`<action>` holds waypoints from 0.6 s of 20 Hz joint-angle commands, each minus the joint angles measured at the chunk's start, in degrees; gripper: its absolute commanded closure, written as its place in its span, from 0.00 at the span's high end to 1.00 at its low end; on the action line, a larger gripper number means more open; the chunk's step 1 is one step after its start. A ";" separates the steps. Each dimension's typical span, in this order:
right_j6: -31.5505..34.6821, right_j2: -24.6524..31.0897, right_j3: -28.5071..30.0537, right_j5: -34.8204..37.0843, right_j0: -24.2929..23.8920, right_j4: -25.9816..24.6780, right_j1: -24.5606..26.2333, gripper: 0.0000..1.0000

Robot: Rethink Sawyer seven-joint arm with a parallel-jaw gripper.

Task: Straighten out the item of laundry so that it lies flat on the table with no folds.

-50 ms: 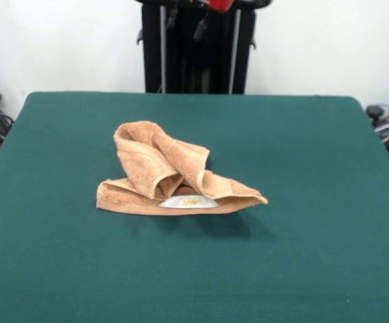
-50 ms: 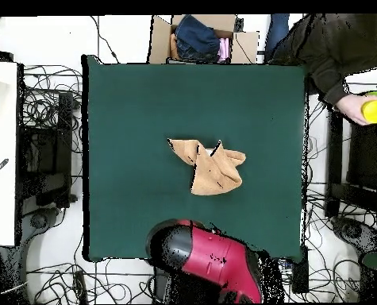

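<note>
Crumpled terry towel (image 1: 174, 178) at frame centre on green table (image 1: 315, 256); gripper state impossible to tell; risks pinching stacked layers, dragging folds along.

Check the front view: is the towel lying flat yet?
No, the towel is bunched in raised folds on the table, its white label peeking out underneath.

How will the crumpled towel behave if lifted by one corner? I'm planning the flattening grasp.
The towel is piled in soft, overlapping folds, so it will probably hang limp and partly unfurl. Its looped terry likely drags on the felt-like table, so a push would probably bunch it rather than slide it.
</note>
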 commanded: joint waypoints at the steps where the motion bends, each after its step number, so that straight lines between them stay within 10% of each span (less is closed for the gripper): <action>1: -5.76 8.29 6.11 9.09 -1.92 -3.18 -7.30 1.00; 12: -1.95 8.83 9.79 7.54 -1.67 -6.19 -9.41 1.00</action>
